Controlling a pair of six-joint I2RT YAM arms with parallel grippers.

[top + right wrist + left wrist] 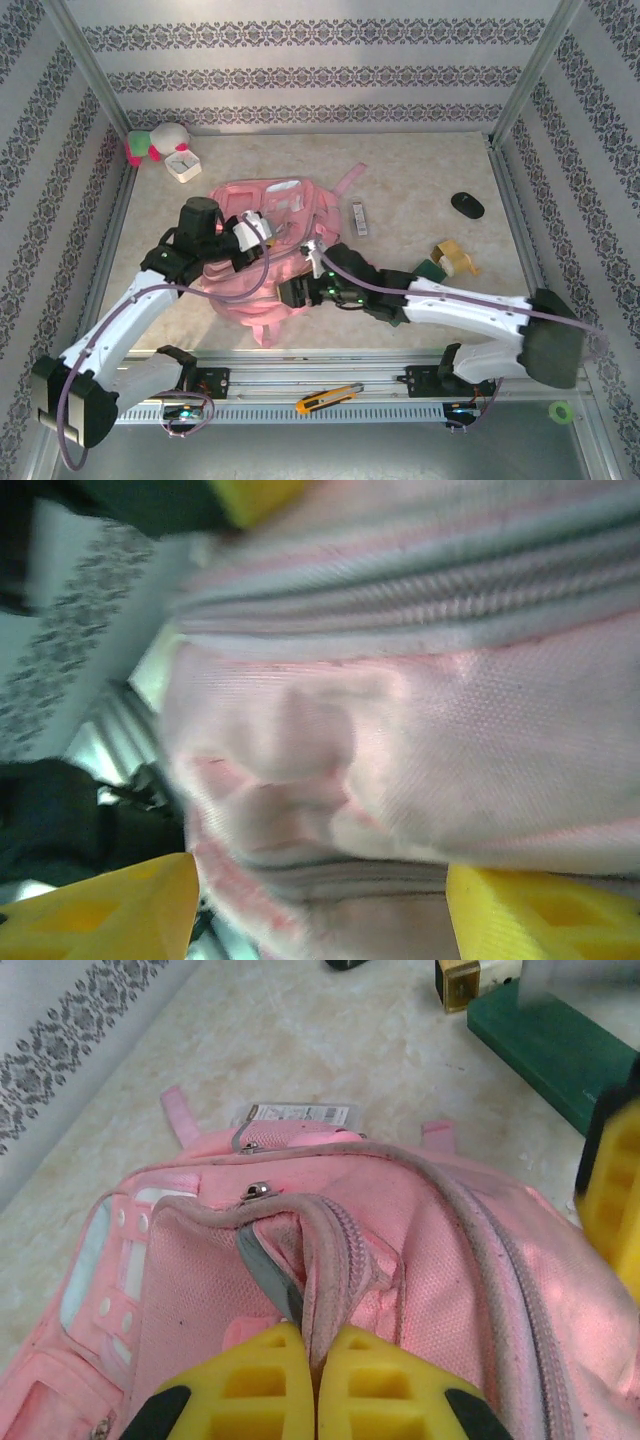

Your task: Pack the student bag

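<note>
item: student bag (285, 200), at table centre | axis: roughly 12 to 6, strap loop toward 1 | left gripper (315, 1360): pressed together, pinching the zip edge | right gripper (320, 900): spread at the bag's 6 o'clock side, not gripping yet | step: likely opening the mouth | next: right takes the opposite lip and pulls apart

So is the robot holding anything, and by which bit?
The left claw pinches the student bag by its zip edge. The right claw does not grip it yet.
</note>
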